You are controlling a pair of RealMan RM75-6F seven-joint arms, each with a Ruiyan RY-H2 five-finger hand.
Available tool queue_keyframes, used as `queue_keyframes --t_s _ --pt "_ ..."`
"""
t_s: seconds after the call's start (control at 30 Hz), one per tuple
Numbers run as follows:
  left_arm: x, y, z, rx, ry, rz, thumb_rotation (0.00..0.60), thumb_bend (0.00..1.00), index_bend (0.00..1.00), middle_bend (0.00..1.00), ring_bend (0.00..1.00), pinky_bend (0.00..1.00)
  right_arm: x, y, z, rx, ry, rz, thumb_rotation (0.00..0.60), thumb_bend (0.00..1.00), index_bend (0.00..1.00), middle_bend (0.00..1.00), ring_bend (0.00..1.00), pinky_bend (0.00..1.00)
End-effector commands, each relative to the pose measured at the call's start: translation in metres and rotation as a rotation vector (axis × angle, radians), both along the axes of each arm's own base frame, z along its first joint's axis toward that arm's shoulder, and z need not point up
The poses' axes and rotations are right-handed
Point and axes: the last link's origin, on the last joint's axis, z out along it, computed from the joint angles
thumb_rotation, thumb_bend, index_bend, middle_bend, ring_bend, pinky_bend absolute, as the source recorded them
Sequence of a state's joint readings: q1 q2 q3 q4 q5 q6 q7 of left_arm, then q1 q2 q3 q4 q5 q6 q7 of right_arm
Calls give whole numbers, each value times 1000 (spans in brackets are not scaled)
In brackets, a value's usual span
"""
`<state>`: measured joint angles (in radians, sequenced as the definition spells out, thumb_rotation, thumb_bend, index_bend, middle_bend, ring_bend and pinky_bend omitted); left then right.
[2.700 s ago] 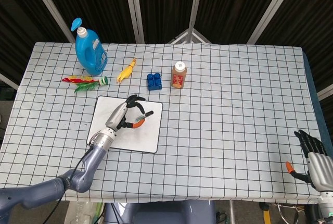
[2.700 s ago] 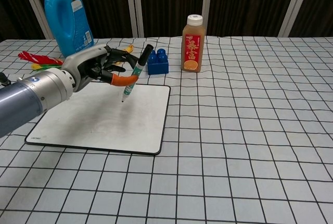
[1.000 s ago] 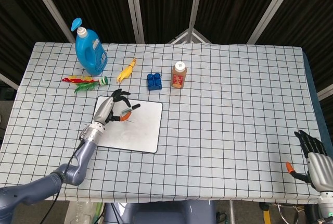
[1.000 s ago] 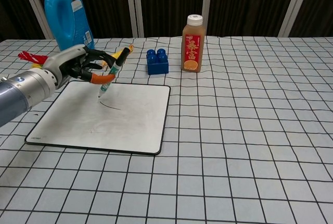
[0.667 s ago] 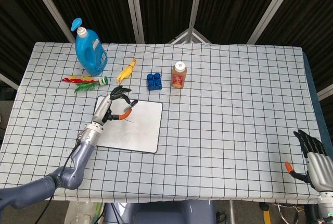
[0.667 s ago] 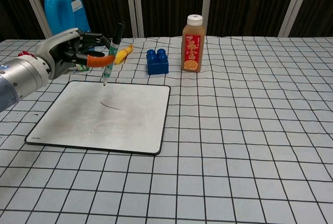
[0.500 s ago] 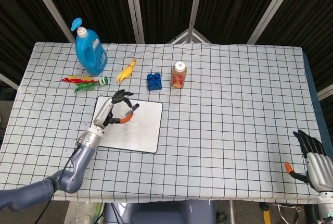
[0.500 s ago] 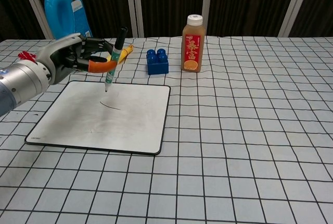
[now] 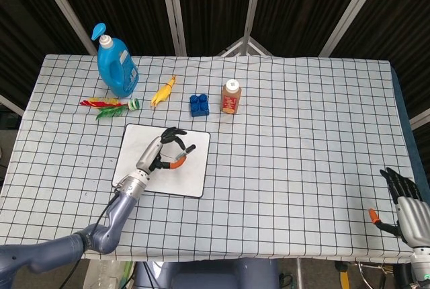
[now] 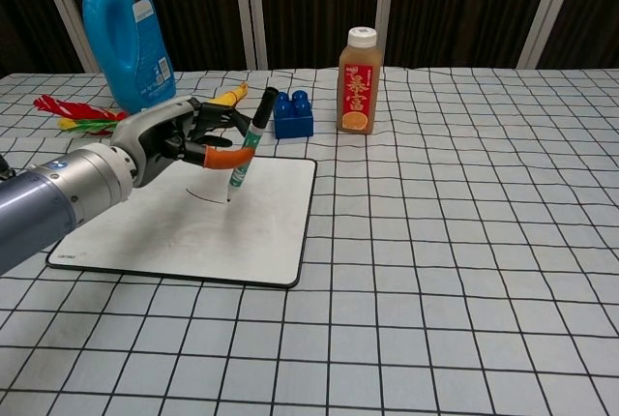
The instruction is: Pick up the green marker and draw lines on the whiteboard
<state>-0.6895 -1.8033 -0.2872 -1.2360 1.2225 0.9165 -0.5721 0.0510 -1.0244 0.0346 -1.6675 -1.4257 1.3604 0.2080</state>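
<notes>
Head view: the left hand pinches the green marker over the whiteboard, which lies toward the desk's front left. The right hand hangs off the front right corner, fingers spread, holding nothing.

Chest view: the green marker tilts cap-up, tip at the whiteboard beside a faint curved stroke, apparently so it can draw; actual contact cannot be told.
</notes>
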Motion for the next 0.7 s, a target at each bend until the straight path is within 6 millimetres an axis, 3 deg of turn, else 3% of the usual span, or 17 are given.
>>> queue_keyframes --t_s 0.03,0.7 --pt "0 1 -2 0 6 3 600 555 688 195 47 115 0 0 0 0 0 -1 600 354 0 0 0 0" --pt "-8 -1 -7 -2 46 10 600 556 690 196 46 115 0 0 0 0 2 0 600 354 0 0 0 0"
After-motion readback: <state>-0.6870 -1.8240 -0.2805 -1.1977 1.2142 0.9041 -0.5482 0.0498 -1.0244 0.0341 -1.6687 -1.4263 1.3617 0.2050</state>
